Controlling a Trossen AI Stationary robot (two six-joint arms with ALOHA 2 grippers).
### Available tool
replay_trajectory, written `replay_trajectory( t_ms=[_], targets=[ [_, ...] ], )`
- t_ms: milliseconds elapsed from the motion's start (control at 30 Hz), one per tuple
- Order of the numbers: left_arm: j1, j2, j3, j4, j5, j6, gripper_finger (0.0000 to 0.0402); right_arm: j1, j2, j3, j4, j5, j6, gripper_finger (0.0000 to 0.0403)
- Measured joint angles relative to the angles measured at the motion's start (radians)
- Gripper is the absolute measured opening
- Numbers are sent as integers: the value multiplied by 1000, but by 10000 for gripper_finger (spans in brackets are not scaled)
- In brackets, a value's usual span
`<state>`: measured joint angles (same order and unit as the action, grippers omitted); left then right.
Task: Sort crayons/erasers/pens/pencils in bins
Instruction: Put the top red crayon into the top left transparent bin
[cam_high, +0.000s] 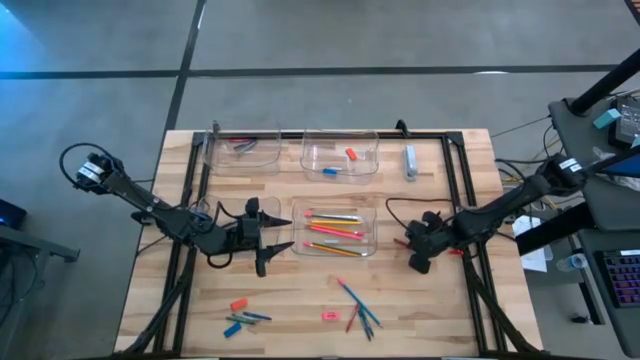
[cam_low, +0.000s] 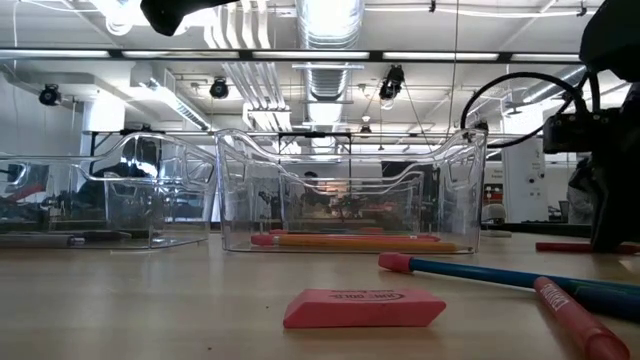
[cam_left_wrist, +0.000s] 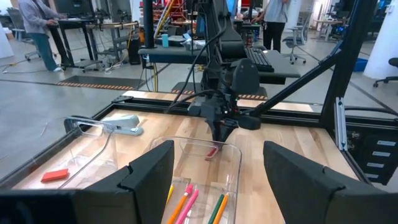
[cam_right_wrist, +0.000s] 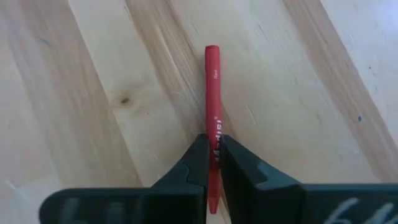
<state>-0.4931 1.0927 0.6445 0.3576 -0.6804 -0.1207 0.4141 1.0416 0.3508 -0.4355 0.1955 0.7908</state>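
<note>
My right gripper (cam_high: 418, 258) is down at the table right of the pencil bin (cam_high: 335, 228), shut on a red crayon (cam_right_wrist: 212, 93). It also shows in the left wrist view (cam_left_wrist: 219, 127). My left gripper (cam_high: 272, 240) hovers open and empty at the left end of that bin, its fingers wide apart (cam_left_wrist: 217, 186). The bin holds orange, pink, yellow and green pencils (cam_high: 333, 232). A far bin (cam_high: 340, 158) holds a red and a blue eraser, and the far-left bin (cam_high: 245, 150) holds dark pens. My right gripper pinches the red crayon's wrapped shaft (cam_right_wrist: 213, 138), toward one end, between its two fingers. The fingers come from above and the crayon runs lengthwise through the gap between them. The crayon lies level at the table top; whether it is clear of the wood I cannot tell.
Loose items lie near the front edge: a red eraser (cam_high: 238, 303), blue and teal crayons (cam_high: 242, 320), a pink eraser (cam_high: 330, 316) (cam_low: 363, 308) and several sticks (cam_high: 358, 305). A pale blue-grey oblong (cam_high: 410, 160) lies at the far right. A black frame rims the table (cam_high: 455, 180).
</note>
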Motion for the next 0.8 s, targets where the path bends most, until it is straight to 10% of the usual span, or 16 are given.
replay_trajectory(
  t_ms=[800],
  targets=[
    [0,0,-1,-1,8,-3,231,141,1,239,-83,15,-60,15]
  ],
)
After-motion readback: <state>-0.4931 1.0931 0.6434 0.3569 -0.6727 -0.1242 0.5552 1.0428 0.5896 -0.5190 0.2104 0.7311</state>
